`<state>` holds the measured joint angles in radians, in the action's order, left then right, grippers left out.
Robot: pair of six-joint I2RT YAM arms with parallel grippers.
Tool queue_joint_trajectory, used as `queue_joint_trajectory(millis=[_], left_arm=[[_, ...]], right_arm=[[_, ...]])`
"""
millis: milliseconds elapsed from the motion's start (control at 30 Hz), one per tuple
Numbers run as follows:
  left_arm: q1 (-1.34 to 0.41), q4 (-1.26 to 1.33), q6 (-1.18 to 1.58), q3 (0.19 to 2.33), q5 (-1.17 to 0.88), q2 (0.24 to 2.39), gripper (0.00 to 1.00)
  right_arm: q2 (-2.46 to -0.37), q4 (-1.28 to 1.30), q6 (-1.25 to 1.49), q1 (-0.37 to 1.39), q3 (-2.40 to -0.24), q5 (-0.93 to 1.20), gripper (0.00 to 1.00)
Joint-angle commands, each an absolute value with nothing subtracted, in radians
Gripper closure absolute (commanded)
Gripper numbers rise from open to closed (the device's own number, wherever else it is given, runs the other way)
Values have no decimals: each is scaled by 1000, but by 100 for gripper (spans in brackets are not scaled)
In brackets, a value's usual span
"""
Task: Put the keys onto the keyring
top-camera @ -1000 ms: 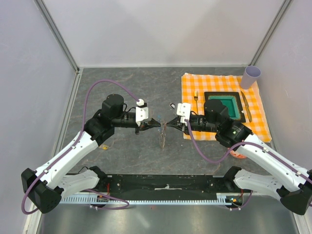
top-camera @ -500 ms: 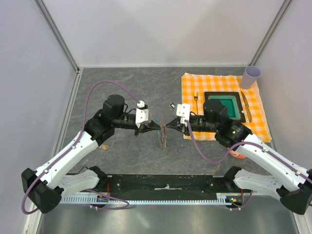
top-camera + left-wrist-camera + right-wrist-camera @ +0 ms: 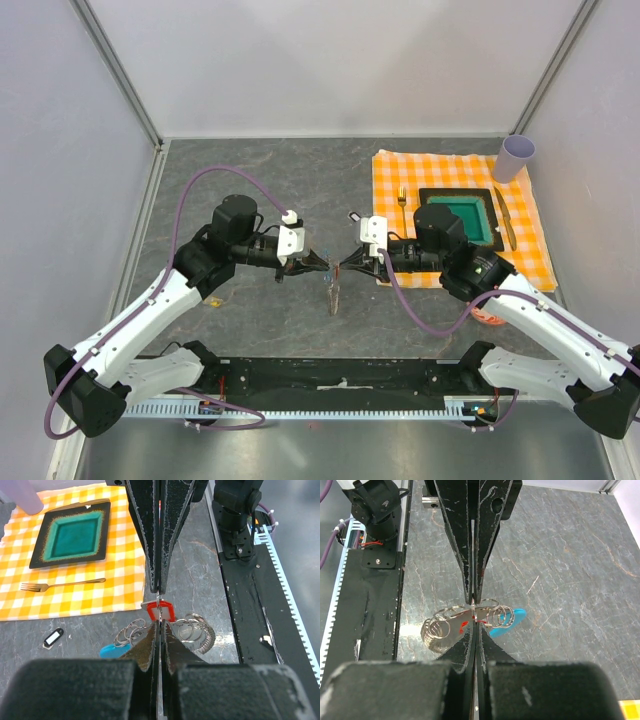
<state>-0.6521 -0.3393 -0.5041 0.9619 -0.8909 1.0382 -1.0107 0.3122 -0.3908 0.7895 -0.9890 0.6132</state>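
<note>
- Top view, frame centre: left gripper point(image 3: 322, 264) and right gripper point(image 3: 345, 263) meet tip to tip above the grey table point(image 3: 260, 190).
- Both pairs of jaws are pressed fully together, with no gap visible.
- The red-headed key point(image 3: 151, 610) sits right at the meeting point, touching both sets of tips.
- The keyring point(image 3: 194, 632), with its chain, rings and blue piece point(image 3: 112, 651), is bunched just beneath.
- Cannot tell which jaws pinch the key and which the ring.

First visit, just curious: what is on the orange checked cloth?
A green plate, a fork, a gold utensil and a lilac cup. The right arm covers part of the cloth; anything beneath it is hidden.
</note>
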Motion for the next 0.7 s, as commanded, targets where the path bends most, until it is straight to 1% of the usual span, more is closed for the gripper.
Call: queue_joint_trajectory(millis=[0, 667], left_arm=[[-657, -291, -517, 1006, -896, 1035, 98], [-657, -287, -518, 1000, -861, 1029, 98]], right_arm=[[-1017, 301, -407, 798, -1040, 653, 100], [-980, 299, -405, 798, -1029, 563, 100]])
